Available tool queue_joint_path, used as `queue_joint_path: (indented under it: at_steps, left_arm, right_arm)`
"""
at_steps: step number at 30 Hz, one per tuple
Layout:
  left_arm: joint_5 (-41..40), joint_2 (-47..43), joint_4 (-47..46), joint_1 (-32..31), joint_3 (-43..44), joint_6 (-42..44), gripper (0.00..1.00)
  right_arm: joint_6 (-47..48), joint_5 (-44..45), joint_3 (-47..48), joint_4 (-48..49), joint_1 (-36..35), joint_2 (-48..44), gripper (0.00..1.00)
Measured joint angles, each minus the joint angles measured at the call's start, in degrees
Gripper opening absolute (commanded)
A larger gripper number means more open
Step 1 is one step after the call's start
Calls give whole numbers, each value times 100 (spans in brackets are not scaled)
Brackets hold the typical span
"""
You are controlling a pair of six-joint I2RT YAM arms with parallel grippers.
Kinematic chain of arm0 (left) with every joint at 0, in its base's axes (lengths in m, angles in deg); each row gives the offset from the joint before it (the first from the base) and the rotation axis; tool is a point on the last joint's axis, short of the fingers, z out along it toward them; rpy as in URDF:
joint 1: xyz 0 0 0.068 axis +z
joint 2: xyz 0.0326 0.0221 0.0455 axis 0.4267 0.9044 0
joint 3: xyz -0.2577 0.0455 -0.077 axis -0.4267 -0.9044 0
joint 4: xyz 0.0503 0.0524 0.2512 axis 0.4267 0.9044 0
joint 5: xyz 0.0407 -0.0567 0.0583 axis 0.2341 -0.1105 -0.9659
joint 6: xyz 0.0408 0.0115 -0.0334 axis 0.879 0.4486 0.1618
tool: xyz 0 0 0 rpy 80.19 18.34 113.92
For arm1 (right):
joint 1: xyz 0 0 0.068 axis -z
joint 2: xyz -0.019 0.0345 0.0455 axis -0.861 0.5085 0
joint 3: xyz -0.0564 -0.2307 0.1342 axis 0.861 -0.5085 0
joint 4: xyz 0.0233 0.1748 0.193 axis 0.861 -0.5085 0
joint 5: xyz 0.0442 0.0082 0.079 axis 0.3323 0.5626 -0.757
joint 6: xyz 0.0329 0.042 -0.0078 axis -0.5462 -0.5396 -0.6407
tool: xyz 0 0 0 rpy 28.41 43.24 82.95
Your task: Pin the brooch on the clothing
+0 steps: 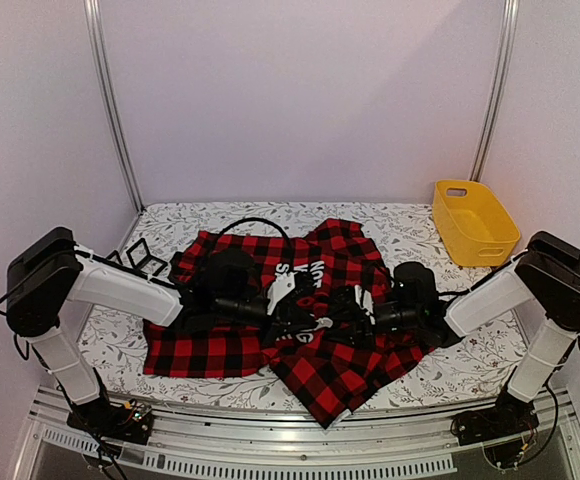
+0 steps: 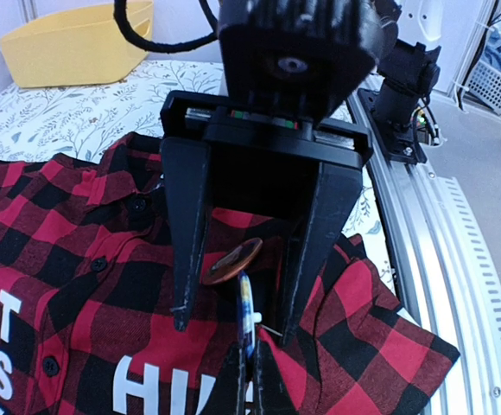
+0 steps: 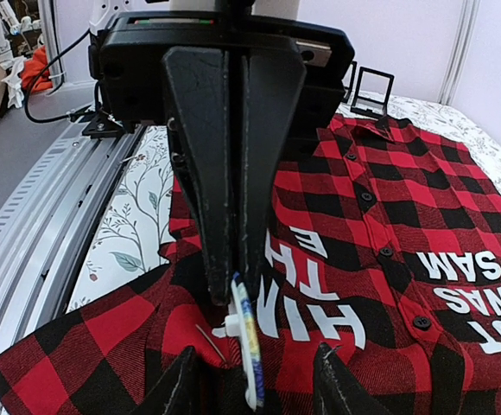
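Observation:
The red-and-black checked shirt [image 1: 220,345] with white letters lies spread on the table. It also shows in the left wrist view [image 2: 52,242] and the right wrist view [image 3: 423,199]. My left gripper [image 3: 233,294] is shut on the brooch [image 3: 249,346], a thin blue-and-yellow disc held edge-on, its white post and thin metal pin pointing at the fabric. My right gripper [image 2: 237,327] is open, its fingertips [image 2: 184,316] above the shirt either side of the brooch [image 2: 246,311]. A copper-coloured round disc [image 2: 233,261] sits between the right fingers. Both grippers meet over the shirt's middle [image 1: 320,308].
A yellow bin [image 1: 475,222] stands at the back right of the floral tablecloth [image 1: 440,375]. A black wire stand [image 1: 142,258] sits at the left beyond the shirt. The metal rail [image 2: 440,259] runs along the table's near edge.

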Motion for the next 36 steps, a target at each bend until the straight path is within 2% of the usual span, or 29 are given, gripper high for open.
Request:
queue_joint_path:
  at_steps: [10,28,36]
  left_arm:
    - [2,0,-55,0,-2,-2,0]
    - [-28,0,-275,81,-24,-105,0]
    - [-103,0,-315,98,-24,-107,0]
  right_arm:
    - [-323,4,17,264,22,11,35]
    - [-1045,282,31,828,17,98,14]
    - [-1311,474,-2,938,7,109,10]
